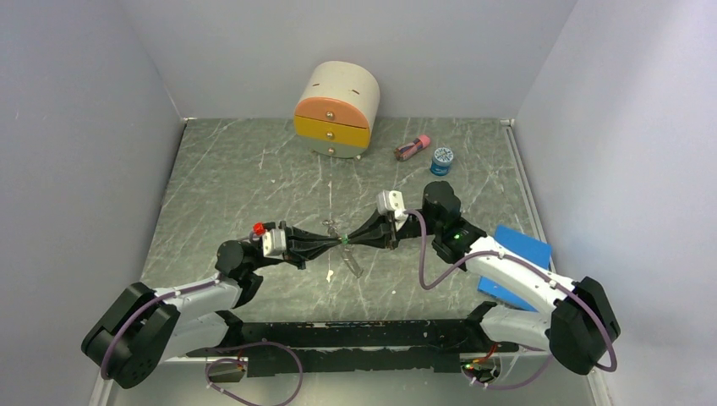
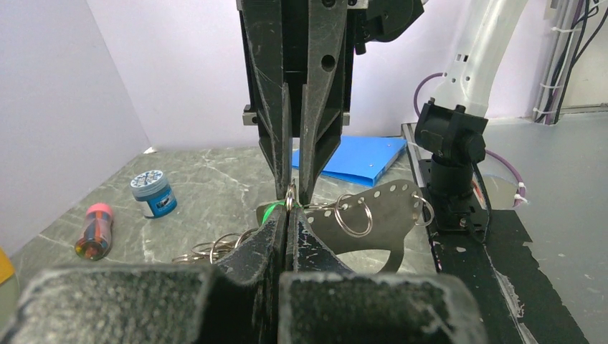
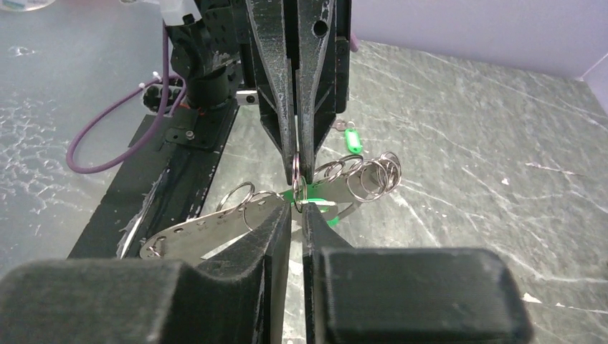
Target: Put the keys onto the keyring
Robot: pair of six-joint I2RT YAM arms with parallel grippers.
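Note:
My two grippers meet tip to tip over the middle of the table. The left gripper point(image 1: 337, 244) point(image 2: 289, 215) is shut on a thin silvery keyring point(image 2: 290, 196) that stands upright between its tips. The right gripper point(image 1: 355, 239) point(image 3: 298, 208) is closed to a narrow slit on a key with a green head point(image 3: 295, 195) point(image 1: 345, 241), right at the keyring point(image 3: 296, 170). The key's blade sticks out past the fingers. A second green key point(image 3: 350, 137) lies on the table beyond.
A perforated metal plate point(image 2: 391, 208) point(image 3: 201, 228) carrying spare rings hangs in the air at the gripper tips, with a bunch of loose rings point(image 3: 367, 175) beside it. A round drawer cabinet point(image 1: 336, 110), pink tube point(image 1: 413, 147) and blue jar point(image 1: 441, 160) stand at the back. A blue pad point(image 1: 520, 262) lies at the right.

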